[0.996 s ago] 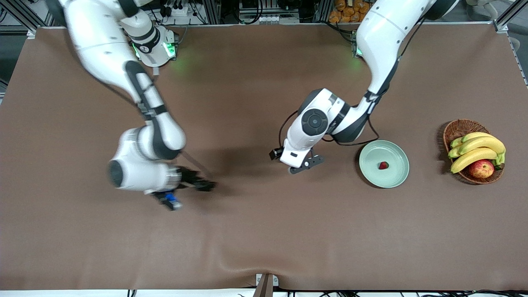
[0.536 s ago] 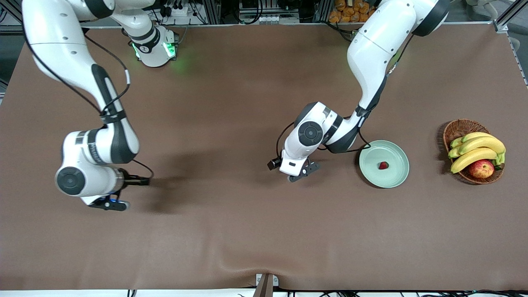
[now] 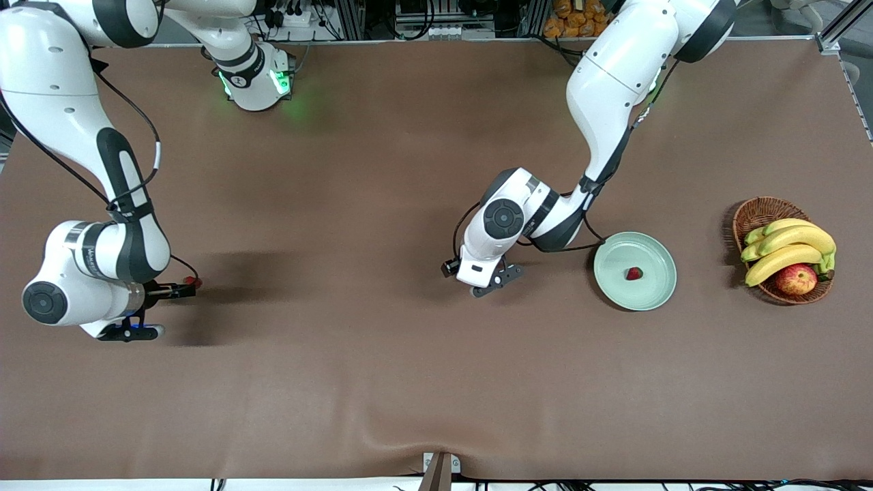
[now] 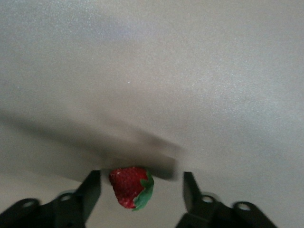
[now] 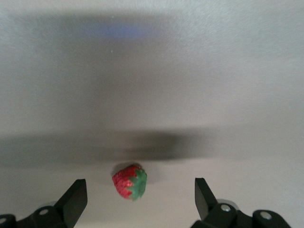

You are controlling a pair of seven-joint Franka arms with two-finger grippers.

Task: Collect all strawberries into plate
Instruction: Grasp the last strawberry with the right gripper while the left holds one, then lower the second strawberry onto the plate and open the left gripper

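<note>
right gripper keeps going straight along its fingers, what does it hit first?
Probably the strawberry lying on the table: it sits between the open fingers of the right gripper. How far the gripper stands above it is unclear.

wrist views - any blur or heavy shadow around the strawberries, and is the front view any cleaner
Left wrist view: the strawberry is fairly sharp between the left hand's fingers, with a smeared dark shadow streak just above it. Right wrist view: the strawberry is sharp, under a broad soft shadow band. Front view: evenly lit, with soft arm shadows on the table and a mild sheen on the plate.
</note>
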